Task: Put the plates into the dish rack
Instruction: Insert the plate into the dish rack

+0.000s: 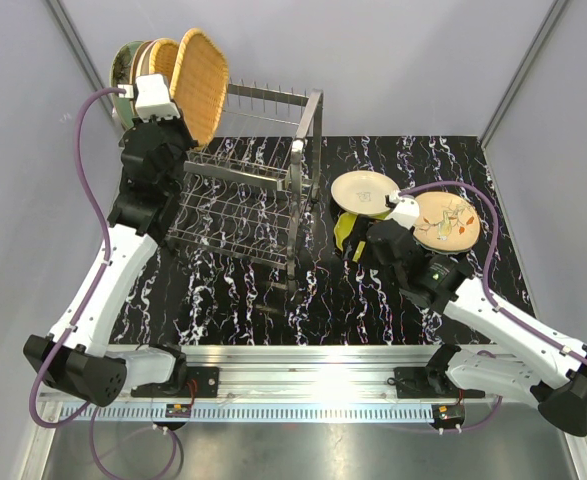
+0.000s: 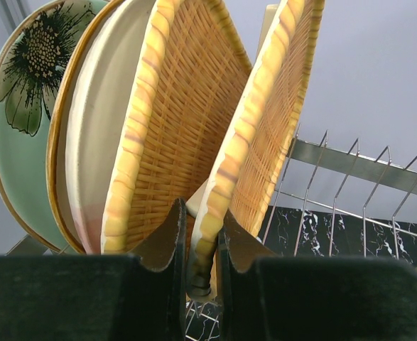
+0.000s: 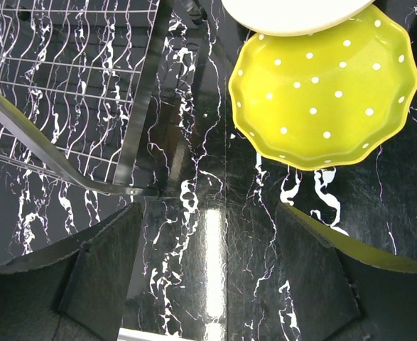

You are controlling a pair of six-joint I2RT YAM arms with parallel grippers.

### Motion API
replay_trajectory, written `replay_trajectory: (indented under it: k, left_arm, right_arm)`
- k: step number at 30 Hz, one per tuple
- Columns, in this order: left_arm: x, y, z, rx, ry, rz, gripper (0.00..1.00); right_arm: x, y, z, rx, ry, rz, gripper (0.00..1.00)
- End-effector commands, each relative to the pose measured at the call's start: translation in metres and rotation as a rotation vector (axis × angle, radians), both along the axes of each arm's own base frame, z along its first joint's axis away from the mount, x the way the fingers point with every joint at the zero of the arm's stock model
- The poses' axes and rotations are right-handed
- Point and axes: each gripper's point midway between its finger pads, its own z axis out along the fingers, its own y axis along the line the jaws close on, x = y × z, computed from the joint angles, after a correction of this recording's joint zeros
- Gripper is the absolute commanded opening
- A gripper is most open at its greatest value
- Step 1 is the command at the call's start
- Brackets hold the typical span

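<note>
The dish rack (image 1: 248, 195) stands left of centre, its top prongs (image 2: 350, 167) showing in the left wrist view. At its far left end a mint-green flower plate (image 2: 16, 135), a cream plate (image 2: 94, 142) and an orange wicker plate (image 2: 172, 128) stand on edge. My left gripper (image 2: 202, 234) is shut on the rim of a second wicker plate (image 2: 265, 128), upright beside them. My right gripper (image 3: 207, 213) hangs open over the dark table, just short of the lime dotted plate (image 3: 322, 92), with nothing between its fingers.
A cream plate (image 1: 363, 190) overlaps the lime one, and a beige floral plate (image 1: 448, 222) lies to the right of my right wrist. The rack's lower corner (image 3: 66, 85) is close on the right gripper's left. Grey walls enclose the black marbled table (image 1: 273, 300).
</note>
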Motion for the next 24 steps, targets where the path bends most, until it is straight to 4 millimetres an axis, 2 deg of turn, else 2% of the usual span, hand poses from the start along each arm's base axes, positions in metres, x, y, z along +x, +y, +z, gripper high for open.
replay_trajectory:
  k: [1,12,22,24]
  left_arm:
    - [-0.012,0.004,0.048,-0.083,-0.17,-0.005,0.04]
    - [-0.014,0.002,0.04,-0.09,-0.149,-0.021,0.12]
    - [-0.018,0.002,0.036,-0.096,-0.144,-0.027,0.27]
    - [-0.019,0.002,0.035,-0.093,-0.141,-0.03,0.27]
  right_arm:
    - [0.004,0.002,0.005,0.033,-0.018,0.002,0.83]
    - [0.003,0.003,0.002,0.045,-0.008,0.003,0.83]
    - [0.001,0.002,0.001,0.053,-0.004,0.001,0.83]
    - [0.001,0.002,0.001,0.055,-0.003,0.004,0.83]
